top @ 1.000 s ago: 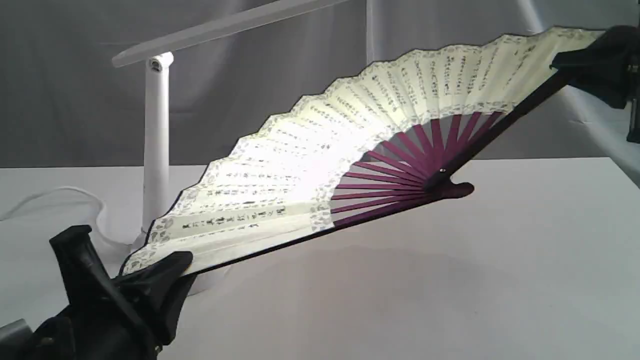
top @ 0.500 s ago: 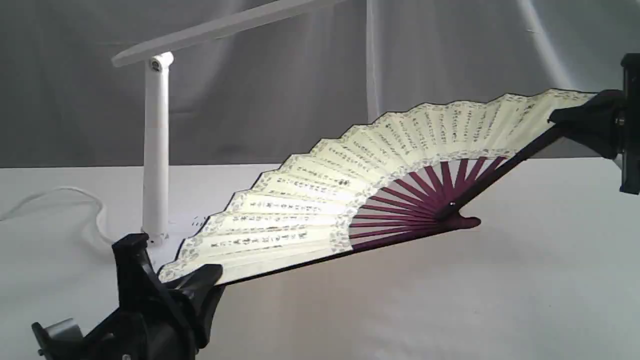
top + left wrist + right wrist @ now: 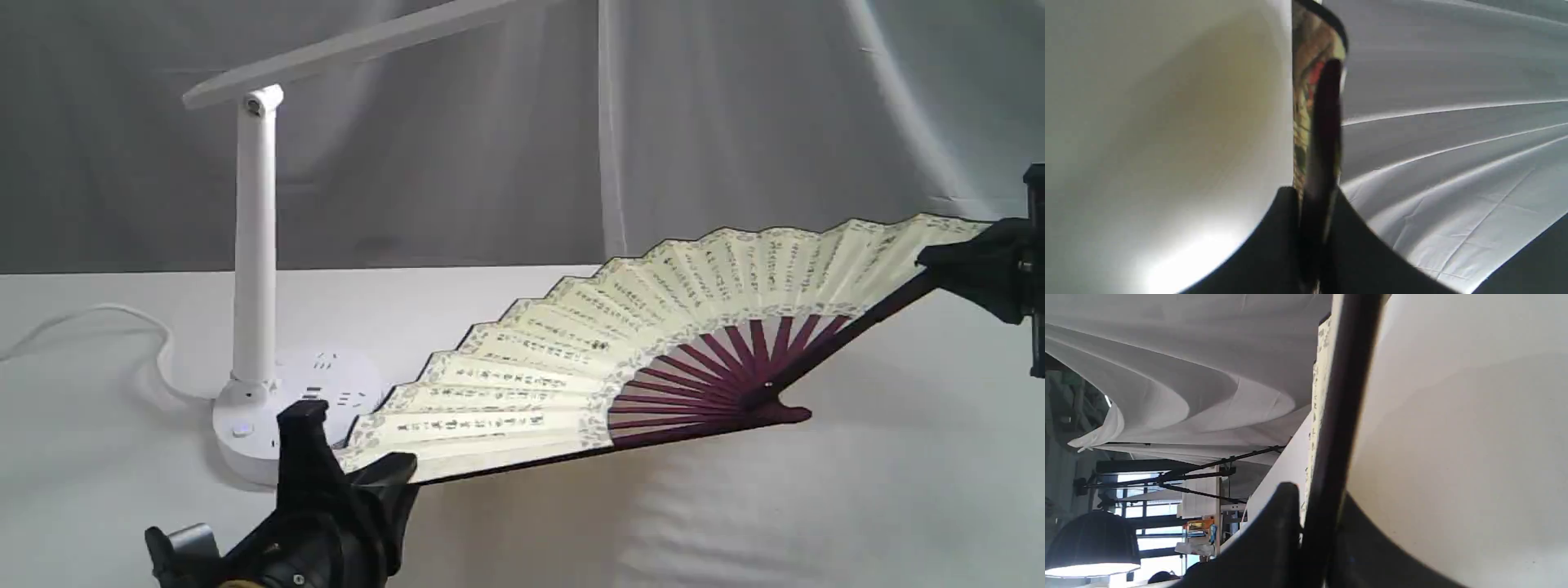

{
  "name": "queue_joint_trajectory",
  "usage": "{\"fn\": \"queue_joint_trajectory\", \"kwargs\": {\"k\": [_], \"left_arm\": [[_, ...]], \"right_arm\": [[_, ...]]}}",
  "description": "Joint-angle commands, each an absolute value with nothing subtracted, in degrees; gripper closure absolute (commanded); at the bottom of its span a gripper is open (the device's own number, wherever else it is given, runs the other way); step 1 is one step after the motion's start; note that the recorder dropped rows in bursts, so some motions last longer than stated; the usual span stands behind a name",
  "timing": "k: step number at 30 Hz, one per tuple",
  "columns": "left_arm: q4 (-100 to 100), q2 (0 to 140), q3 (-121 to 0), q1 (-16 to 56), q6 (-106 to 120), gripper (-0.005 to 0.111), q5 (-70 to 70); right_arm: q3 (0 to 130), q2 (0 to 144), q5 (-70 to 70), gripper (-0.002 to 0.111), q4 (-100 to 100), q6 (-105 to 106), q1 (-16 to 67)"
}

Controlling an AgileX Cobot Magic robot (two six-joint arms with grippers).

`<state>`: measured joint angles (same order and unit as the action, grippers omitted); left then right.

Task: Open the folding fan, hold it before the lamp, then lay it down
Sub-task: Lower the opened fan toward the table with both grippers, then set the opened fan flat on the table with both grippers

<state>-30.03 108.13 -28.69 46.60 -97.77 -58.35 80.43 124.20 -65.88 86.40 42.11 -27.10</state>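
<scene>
As left gripper and right gripper clamp the open folding fan beside the lamp, our lay-down needs level lowering.

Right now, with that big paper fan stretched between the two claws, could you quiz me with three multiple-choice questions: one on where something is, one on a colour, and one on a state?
1. Place: in the exterior view, where does the lamp stand relative to the folding fan?
A. Left of it, behind its left tip.
B. Right of it.
C. In front of its pivot.

2. Colour: the fan's ribs are
A. green.
B. dark maroon.
C. white.

3. State: the fan is
A. folded shut, ungripped.
B. spread open, with the left gripper and the right gripper each shut on one end.
C. half open, held by one gripper.

Answers:
1 A, the white post rises at the left, and the leaf's tip covers part of the base.
2 B, the spokes below the cream leaf are maroon.
3 B, each wrist view shows jaws closed on a dark guard.
</scene>
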Motion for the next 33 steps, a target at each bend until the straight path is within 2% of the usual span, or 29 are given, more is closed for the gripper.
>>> {"fn": "queue_joint_trajectory", "kwargs": {"k": [1,30,33], "left_arm": [[-31.53,110.22,-30.41,46.25,-98.87,0.107,-60.09],[-34.11,113.13,-32.73,46.01,-97.50,0.107,-58.17],[-33.60,114.36,-34.18,45.90,-96.06,0.107,-58.08]], "right_arm": [[80.42,125.67,-65.02,0.108,84.64,44.79,-27.43],[80.53,136.76,-61.00,0.108,92.48,52.09,-27.33],[80.53,137.54,-61.00,0.104,93.84,52.37,-27.33]]}}
